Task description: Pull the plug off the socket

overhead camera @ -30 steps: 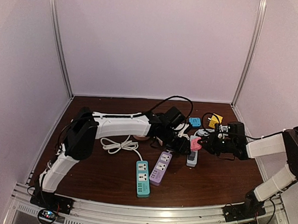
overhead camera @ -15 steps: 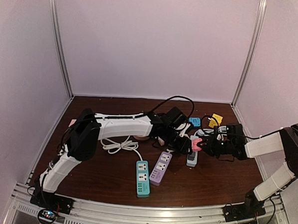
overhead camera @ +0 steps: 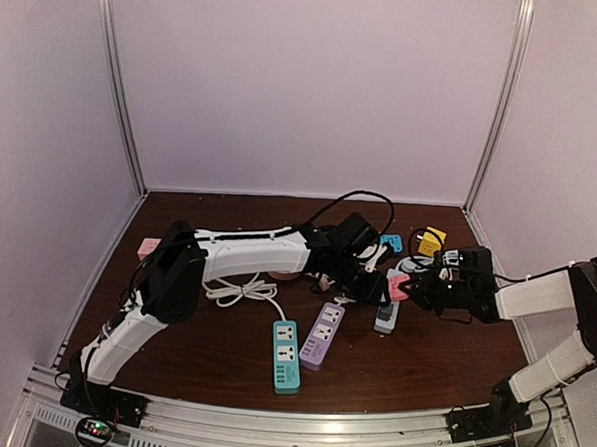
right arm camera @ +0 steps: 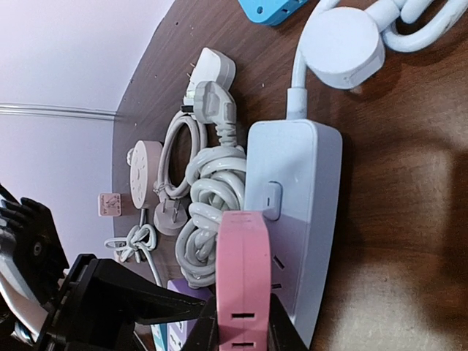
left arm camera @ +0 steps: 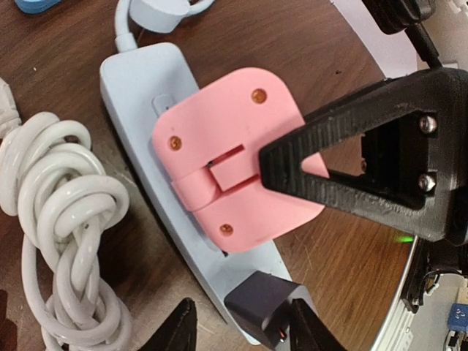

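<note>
Top view: power strip (overhead camera: 384, 319) right of centre on the table (overhead camera: 441, 376), long axis running up-frame; adapter (overhead camera: 396, 286) on its upper end; second strip (overhead camera: 286, 356) lower centre; third strip (overhead camera: 322, 336) just beside it on the right, tilted, sitting higher in frame; coiled cord (overhead camera: 237, 291) left of both; two small plugs (overhead camera: 391, 242) (overhead camera: 432, 240) above the adapter, toward the back wall; block (overhead camera: 149, 247) at the table's far left edge. Left wrist view: adapter (left arm camera: 219, 146) on the strip (left arm camera: 139, 131) mid-frame; cord bundle (left arm camera: 58, 241) just beside the strip, lower left; another plug (left arm camera: 263, 314) on the strip's end at the bottom edge.
</note>
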